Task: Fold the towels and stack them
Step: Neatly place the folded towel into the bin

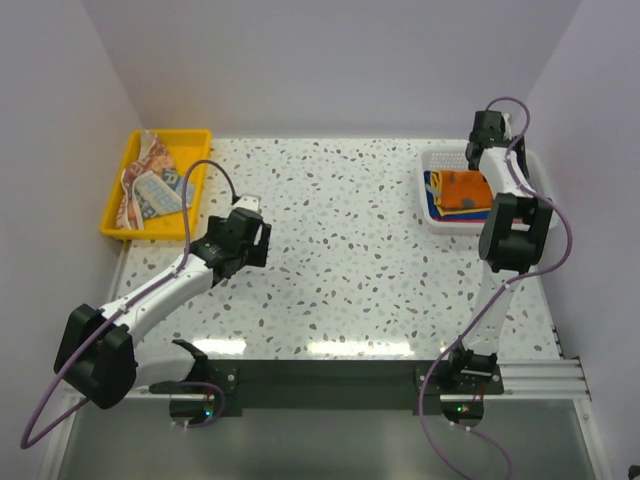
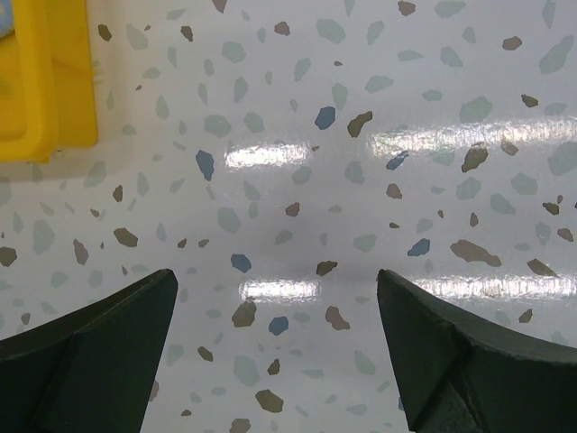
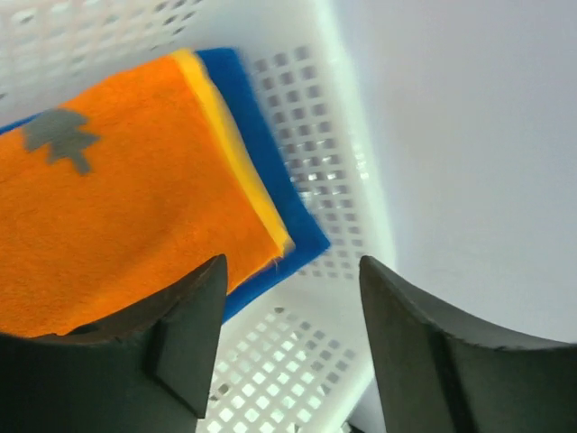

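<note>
Top view is read with the arm bases at 6 o'clock.

- Orange soft cloth towel with a yellow edge (image 3: 117,216): folded flat and laid on top of the plain royal blue soft cloth towel (image 3: 266,162). A grey leaf-shaped mark is seen on its upper face.
- In the right wrist view, a strip of the blue towel is left exposed past the yellow edge toward 3 o'clock.
- Both towels are held inside the white plastic mesh basket (image 3: 297,90), which is placed at 2 o'clock on the white speckled desk (image 1: 350,250).
- Orange-blue soft cloth towel with white print (image 1: 148,185): unfolded and bunched in the yellow rectangular plastic tray (image 1: 180,133), which is placed at 10 o'clock on the desk.
- Left fingers (image 2: 99,343): spread wide with nothing grasped, held over bare desk. They are located at 4 o'clock from the tray, near it but apart. A tray corner is seen at 10 o'clock in the left wrist view.
- Right fingers (image 3: 180,316): parted with nothing grasped, held over the basket. Only mesh and the corners of both towels are seen in the gap. The finger at 7 o'clock in that view is overlapped with the orange towel's corner; contact cannot be told.
</note>
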